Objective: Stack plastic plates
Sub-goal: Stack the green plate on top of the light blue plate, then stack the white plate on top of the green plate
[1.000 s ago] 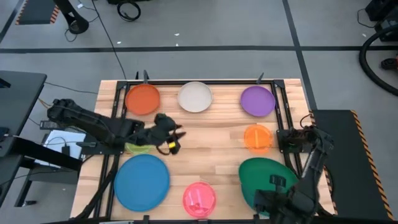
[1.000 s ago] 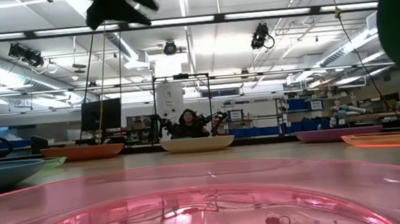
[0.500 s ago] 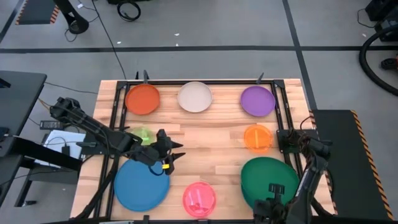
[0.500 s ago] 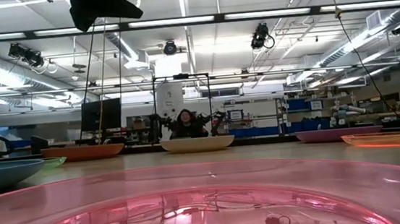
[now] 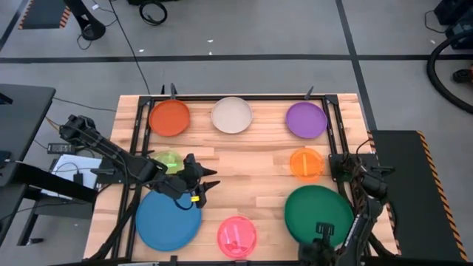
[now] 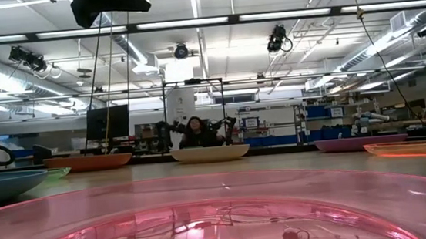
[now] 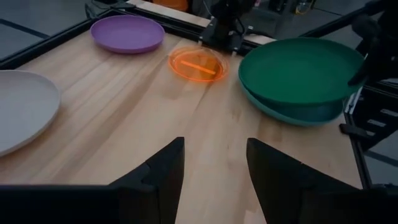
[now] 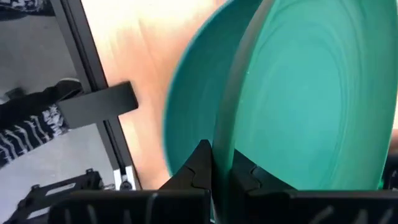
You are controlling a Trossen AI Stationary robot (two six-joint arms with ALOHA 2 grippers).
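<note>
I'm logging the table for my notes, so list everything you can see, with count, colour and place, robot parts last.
Large plates: three; blue at the near left, dark green at the near right resting on a teal one beneath it.
Medium plates: three along the far edge; red-orange, cream, purple.
Small plates: three; lime left of centre, orange on the right, pink at the near edge.
Table: one, light wood with a black frame.
People: at least two, in the room beyond the table.
Left gripper: fingers open, above the blue plate's far edge.
Right gripper: fingers shut on the dark green plate's rim.
</note>
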